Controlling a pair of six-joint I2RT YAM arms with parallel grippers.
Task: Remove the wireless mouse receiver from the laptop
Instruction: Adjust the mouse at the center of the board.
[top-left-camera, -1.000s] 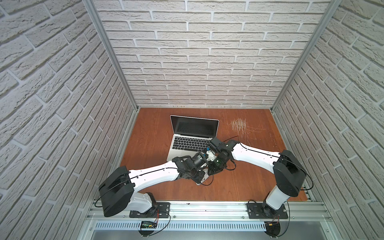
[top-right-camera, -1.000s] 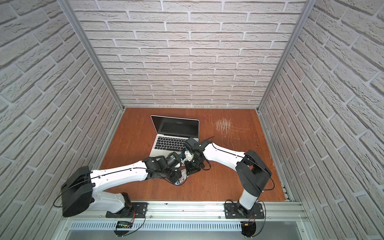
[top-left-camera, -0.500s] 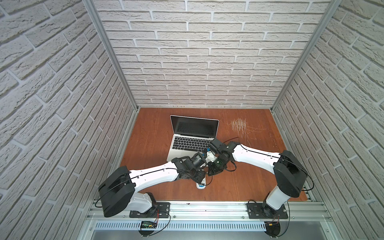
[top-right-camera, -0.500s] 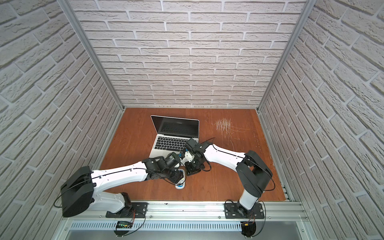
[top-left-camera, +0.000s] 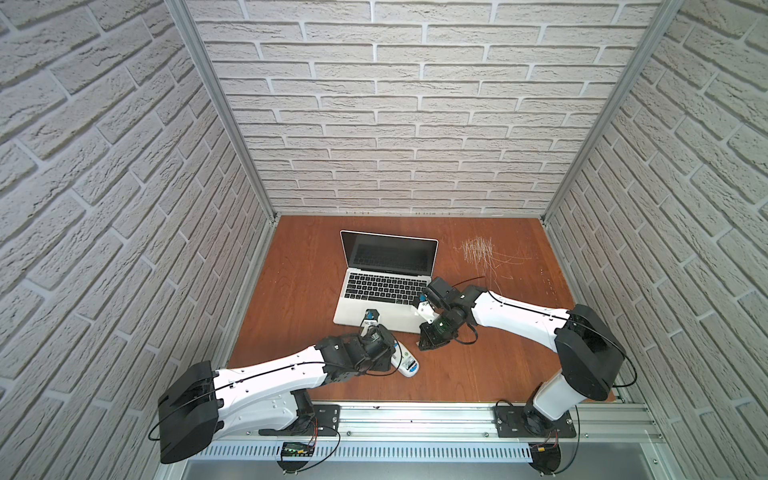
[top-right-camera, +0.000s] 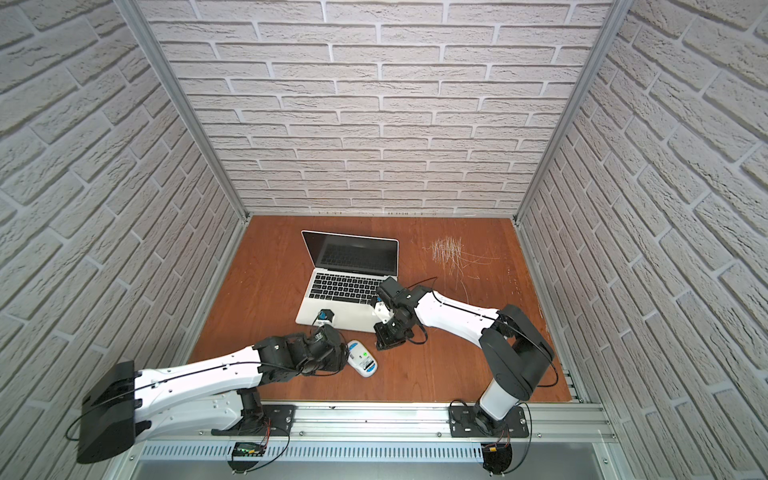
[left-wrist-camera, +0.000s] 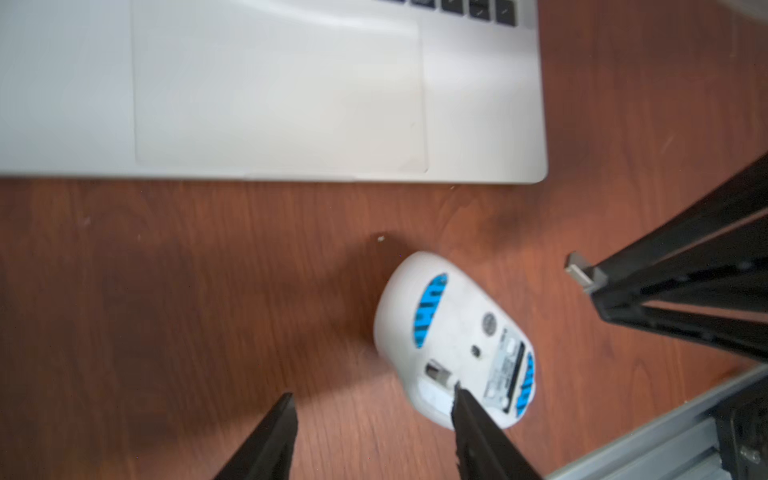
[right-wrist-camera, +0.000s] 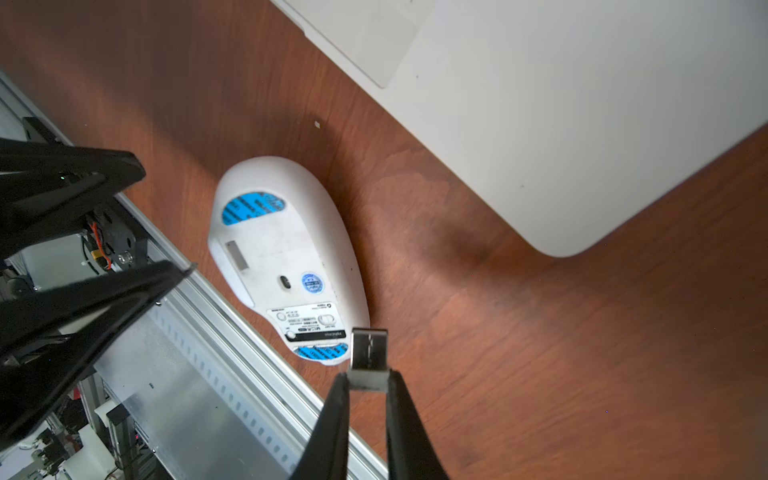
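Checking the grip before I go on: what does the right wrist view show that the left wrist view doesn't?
Only right wrist: both fingers of the right hand pinching the receiver, seen close. Only left wrist: keys and most of the trackpad of the laptop. Both: the mouse belly-up on the table, the laptop's front corner, the left hand open.

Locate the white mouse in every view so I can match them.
Top view: mouse on the table, just nearer than the laptop.
Top view: mouse, same spot.
Left wrist: mouse underside up, off the laptop's front corner.
Right wrist: mouse underside up, beyond the receiver.
Shared landmark: the laptop's front edge.
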